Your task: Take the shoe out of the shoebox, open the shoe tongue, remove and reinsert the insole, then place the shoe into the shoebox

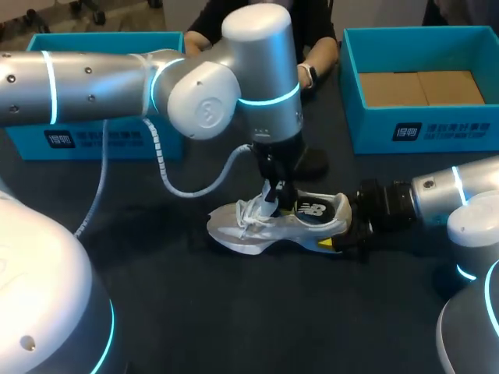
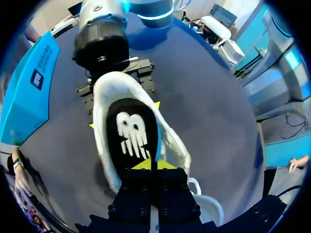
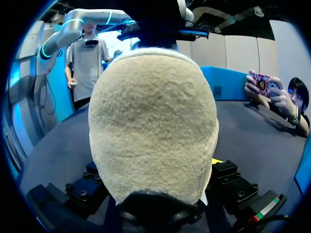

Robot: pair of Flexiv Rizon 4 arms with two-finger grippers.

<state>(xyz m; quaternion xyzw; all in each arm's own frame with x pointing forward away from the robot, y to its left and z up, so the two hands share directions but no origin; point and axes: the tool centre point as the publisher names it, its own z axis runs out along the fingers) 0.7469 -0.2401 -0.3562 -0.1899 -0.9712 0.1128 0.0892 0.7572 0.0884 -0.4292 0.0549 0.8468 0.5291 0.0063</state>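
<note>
A white shoe lies on its sole mid-table on the dark surface, toe to the left. Its black insole with a white logo sits flat inside. My left gripper comes down from above into the shoe's opening. Its yellow tips are pressed together on a thin dark edge at the tongue end. My right gripper comes in from the right and stands wide around the heel, with a finger against each side of it.
Two teal shoeboxes stand at the back, one at the left, one at the right with a brown cardboard floor. Between them a person's forearm with a watch rests at the far edge. A white cable hangs from my left arm.
</note>
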